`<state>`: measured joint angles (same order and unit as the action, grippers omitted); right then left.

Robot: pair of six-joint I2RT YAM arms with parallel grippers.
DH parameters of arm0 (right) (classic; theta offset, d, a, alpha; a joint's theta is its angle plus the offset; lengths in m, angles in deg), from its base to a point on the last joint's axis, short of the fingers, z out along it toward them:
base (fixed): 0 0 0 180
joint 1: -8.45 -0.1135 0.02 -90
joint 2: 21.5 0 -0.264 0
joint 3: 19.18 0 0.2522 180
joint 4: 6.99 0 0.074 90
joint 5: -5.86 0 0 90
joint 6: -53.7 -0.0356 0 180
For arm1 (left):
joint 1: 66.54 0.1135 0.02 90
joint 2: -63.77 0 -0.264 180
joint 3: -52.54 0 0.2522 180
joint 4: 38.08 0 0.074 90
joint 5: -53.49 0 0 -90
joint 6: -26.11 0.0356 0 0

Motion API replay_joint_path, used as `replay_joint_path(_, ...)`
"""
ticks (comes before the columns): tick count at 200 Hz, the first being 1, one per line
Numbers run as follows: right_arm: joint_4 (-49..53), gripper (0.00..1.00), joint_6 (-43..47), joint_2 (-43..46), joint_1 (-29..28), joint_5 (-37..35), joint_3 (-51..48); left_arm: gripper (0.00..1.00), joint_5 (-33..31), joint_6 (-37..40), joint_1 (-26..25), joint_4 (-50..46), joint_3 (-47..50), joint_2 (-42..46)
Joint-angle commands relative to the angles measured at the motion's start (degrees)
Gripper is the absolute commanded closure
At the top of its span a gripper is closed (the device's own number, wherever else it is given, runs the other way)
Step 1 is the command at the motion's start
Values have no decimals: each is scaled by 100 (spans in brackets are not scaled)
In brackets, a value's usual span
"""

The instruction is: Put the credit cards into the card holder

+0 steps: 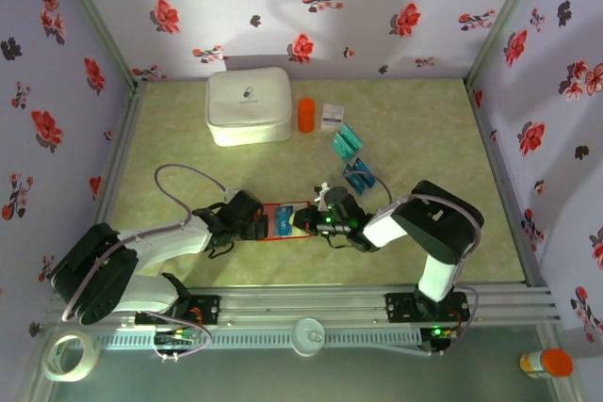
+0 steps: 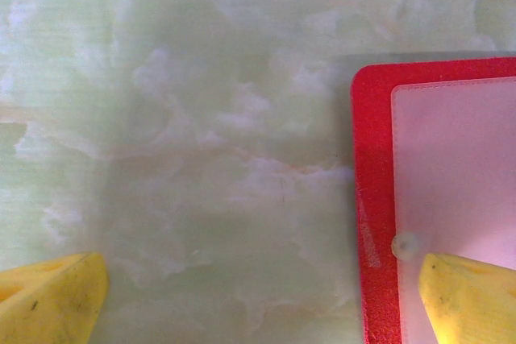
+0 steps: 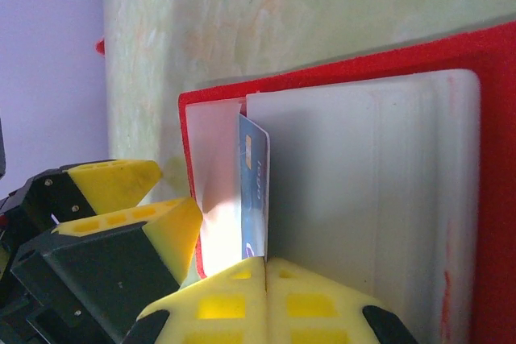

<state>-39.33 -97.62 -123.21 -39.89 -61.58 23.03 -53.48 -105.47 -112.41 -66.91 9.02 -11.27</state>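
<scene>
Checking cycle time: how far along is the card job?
Done: the wallet lies open. In hand: the right gripper is shut on a blue card that sits partly in a pocket, and the left gripper is open at the wallet's edge. Left: seat that card, then the loose cards beyond the wallet.

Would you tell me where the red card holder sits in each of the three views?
Top external: card holder, lower centre, on the table.
Left wrist: its red corner at the right edge.
Right wrist: card holder centre to right, a blue card in its pocket.
Shared landmark: the green marbled table.
</scene>
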Motion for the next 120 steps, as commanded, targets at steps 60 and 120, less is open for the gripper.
replay_joint_path(60,2748,60,1204,839,233,59,479,0,-204,44,15,-110,-78,-107)
replay_joint_path(120,4886,69,2357,1191,217,-363,1629,0,-203,47,16,-108,-42,-62)
